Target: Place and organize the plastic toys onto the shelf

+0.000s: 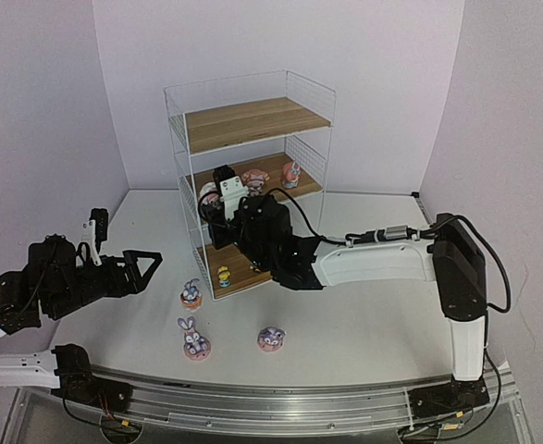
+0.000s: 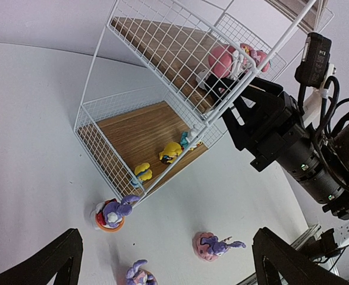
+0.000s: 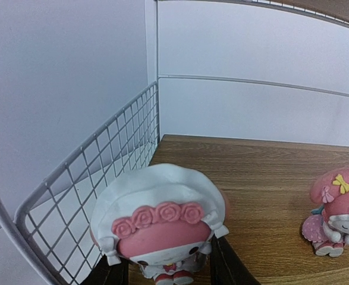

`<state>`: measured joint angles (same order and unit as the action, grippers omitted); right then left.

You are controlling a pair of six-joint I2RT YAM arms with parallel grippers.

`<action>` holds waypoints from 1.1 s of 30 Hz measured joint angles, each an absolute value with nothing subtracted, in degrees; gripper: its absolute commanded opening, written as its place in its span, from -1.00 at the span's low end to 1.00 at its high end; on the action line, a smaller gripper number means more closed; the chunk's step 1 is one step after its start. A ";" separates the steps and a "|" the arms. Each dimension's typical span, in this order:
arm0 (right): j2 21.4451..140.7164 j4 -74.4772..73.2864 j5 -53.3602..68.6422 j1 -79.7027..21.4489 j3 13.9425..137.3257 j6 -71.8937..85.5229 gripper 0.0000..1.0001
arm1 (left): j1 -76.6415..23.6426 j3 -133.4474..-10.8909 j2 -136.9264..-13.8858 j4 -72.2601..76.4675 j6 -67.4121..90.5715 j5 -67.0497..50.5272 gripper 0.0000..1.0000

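The shelf is a white wire rack with three wooden boards at the table's middle back. My right gripper reaches into the middle board's left front corner. It is opening around a pink-white round figurine with a rose headband, and its fingers are on both sides. My left gripper is open and empty, left of the shelf and above the table. Three purple bunnies stand on the table: one by the shelf's front corner, one nearer, one to the right.
Two pink figurines stand further along the middle board; one shows in the right wrist view. Two yellow toys lie on the bottom board. The wire side wall is close on the round figurine's left.
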<state>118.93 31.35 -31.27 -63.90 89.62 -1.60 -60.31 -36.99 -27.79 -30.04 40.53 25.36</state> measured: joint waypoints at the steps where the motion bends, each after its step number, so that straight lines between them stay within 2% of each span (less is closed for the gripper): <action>1: 118.93 31.40 -31.29 -63.90 89.62 -1.59 -0.11 | -60.31 -36.99 -27.79 -30.05 40.53 25.42 0.99; 4: 118.93 31.54 -31.31 -63.90 89.62 -1.61 0.02 | -60.31 -36.99 -27.79 -30.06 40.53 25.55 0.99; 9: 118.93 31.73 -31.47 -63.90 89.62 -1.48 0.12 | -60.31 -36.99 -27.79 -30.06 40.51 25.61 0.99; 24: 118.90 32.50 -31.67 -63.90 89.15 -1.23 0.26 | -60.31 -36.99 -27.79 -30.04 40.49 25.56 0.99; 33: 115.96 33.22 -32.10 -63.88 84.66 -1.24 0.35 | -60.31 -36.99 -27.79 -30.02 40.45 25.43 0.99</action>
<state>115.96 33.22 -32.10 -63.88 84.66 -1.24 -60.31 -36.99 -27.79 -30.02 40.45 25.43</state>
